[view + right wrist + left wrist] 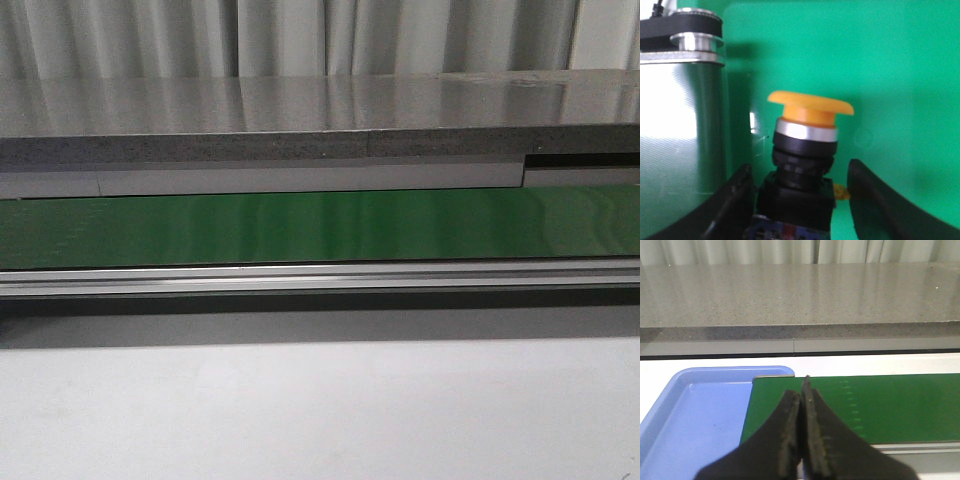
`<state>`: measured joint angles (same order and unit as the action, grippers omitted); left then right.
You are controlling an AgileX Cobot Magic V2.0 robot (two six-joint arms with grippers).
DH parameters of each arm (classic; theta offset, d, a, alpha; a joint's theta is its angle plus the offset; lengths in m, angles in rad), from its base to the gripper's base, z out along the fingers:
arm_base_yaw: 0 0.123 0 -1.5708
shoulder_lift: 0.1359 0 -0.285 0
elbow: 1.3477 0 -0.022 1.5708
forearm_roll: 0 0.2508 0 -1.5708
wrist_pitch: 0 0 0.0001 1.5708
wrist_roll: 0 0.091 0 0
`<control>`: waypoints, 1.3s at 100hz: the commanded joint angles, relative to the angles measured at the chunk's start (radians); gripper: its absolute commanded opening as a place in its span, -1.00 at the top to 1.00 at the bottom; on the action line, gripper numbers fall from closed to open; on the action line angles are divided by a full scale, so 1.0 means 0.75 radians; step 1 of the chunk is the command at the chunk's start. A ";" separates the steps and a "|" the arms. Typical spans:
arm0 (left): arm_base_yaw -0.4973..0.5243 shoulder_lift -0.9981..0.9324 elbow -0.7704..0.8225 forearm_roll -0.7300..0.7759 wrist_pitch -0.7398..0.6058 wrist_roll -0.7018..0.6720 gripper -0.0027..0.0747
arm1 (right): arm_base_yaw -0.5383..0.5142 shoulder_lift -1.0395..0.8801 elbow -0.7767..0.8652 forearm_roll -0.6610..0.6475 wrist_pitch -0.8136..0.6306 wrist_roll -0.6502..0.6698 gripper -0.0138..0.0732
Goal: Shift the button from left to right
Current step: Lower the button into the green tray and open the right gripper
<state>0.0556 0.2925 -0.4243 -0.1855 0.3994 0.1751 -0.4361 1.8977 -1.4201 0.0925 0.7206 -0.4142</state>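
Note:
The button [807, 135] shows only in the right wrist view, over a bright green surface [890, 75]. It has a yellow-orange mushroom cap, a silver ring and a black boxy body with blue and red marks at its base. My right gripper [800, 167] is closed on the button, one finger on each side of the black body. The left finger [737, 192] is close against the body. My left gripper [800, 390] is shut on nothing, above the end of the green belt [890, 405]. Neither gripper nor the button appears in the front view.
A blue tray [700, 410] lies beside the belt's end. The green belt [320, 225] runs across the front view behind an aluminium rail [320, 278], with a grey counter [300, 105] beyond. A metal roller housing [685, 50] stands beside the button.

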 commanded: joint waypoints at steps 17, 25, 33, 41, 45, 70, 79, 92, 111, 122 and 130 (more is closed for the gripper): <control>-0.010 0.010 -0.034 -0.021 -0.092 -0.003 0.98 | -0.010 -0.035 -0.044 0.015 -0.051 -0.015 0.20; -0.010 0.010 -0.034 -0.021 -0.092 -0.003 0.98 | -0.011 -0.019 -0.044 0.020 -0.038 -0.015 0.17; -0.010 0.010 -0.034 -0.021 -0.092 -0.003 0.98 | -0.011 -0.007 -0.044 0.026 -0.030 -0.015 0.12; -0.010 0.010 -0.034 -0.021 -0.092 -0.003 0.98 | -0.011 -0.006 -0.044 0.033 -0.032 -0.015 0.09; -0.010 0.010 -0.034 -0.021 -0.092 -0.003 0.98 | -0.011 -0.006 -0.044 0.033 -0.036 -0.015 0.07; -0.010 0.010 -0.034 -0.021 -0.092 -0.003 0.98 | -0.011 -0.006 -0.044 0.033 -0.042 0.000 -0.29; -0.010 0.010 -0.034 -0.021 -0.092 -0.003 0.98 | -0.011 -0.006 -0.044 0.033 -0.044 0.021 -0.44; -0.010 0.010 -0.034 -0.021 -0.092 -0.003 0.98 | -0.011 -0.006 -0.044 0.033 -0.044 0.030 -0.48; -0.010 0.010 -0.034 -0.021 -0.092 -0.003 0.98 | -0.011 -0.015 -0.044 0.033 -0.040 0.047 -0.48; -0.010 0.010 -0.034 -0.021 -0.092 -0.003 0.98 | -0.011 -0.042 -0.044 0.033 -0.050 0.047 -0.46; -0.010 0.010 -0.034 -0.021 -0.092 -0.003 0.98 | -0.011 -0.075 -0.044 0.049 -0.067 0.060 -0.46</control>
<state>0.0556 0.2925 -0.4243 -0.1855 0.3998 0.1751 -0.4361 1.9294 -1.4201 0.1088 0.7164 -0.3786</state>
